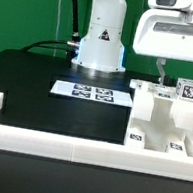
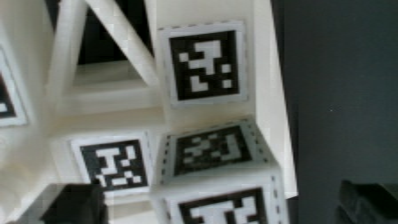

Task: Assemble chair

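Hovering at the top of the chair (image 1: 162, 120), pincer (image 2: 217, 205) spread wide, fingertips either side of it.

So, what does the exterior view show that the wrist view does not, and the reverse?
Only the exterior view shows the robot base, the marker board on the black table, the white border wall, and the chair as a whole, at the exterior view's right. Only the wrist view shows the chair's tags large and sharp, and the two dark fingertips standing apart. Both show the chair, with the gripper just above it.
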`<state>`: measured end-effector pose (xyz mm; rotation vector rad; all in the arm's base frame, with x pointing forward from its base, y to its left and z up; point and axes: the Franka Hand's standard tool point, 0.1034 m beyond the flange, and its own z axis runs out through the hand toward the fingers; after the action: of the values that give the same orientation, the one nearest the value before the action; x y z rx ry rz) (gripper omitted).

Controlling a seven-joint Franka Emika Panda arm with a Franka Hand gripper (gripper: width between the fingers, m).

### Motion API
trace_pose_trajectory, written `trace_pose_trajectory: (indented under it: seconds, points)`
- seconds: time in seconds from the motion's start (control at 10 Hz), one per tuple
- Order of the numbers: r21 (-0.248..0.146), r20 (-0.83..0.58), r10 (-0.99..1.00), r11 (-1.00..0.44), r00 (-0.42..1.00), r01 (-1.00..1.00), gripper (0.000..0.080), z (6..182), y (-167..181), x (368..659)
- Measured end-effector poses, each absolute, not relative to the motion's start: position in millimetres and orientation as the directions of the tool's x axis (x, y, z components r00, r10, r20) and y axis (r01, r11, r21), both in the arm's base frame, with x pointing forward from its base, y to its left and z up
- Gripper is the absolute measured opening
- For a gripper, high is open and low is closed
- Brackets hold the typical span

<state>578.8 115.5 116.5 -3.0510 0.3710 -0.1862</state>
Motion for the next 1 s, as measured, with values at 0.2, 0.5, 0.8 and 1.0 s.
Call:
trace_pose_trajectory:
  seconds: [0.2,0.5,0.8,1.0]
  points:
    - [-0.076,0.112,-0.242,-0.969,0.964,-0.234,0.0468,116.6,115.9,578.7]
    - [-0.077,0.112,-0.246,-0.968,0.963,-0.238,0.0288,116.5,115.8,578.7]
    - [-0.092,0.1,-0.368,-0.929,0.925,-0.359,0.0288,116.4,116.5,578.4]
    - [-0.11,0.078,-0.534,-0.844,0.842,-0.525,0.0288,116.1,117.5,577.6]
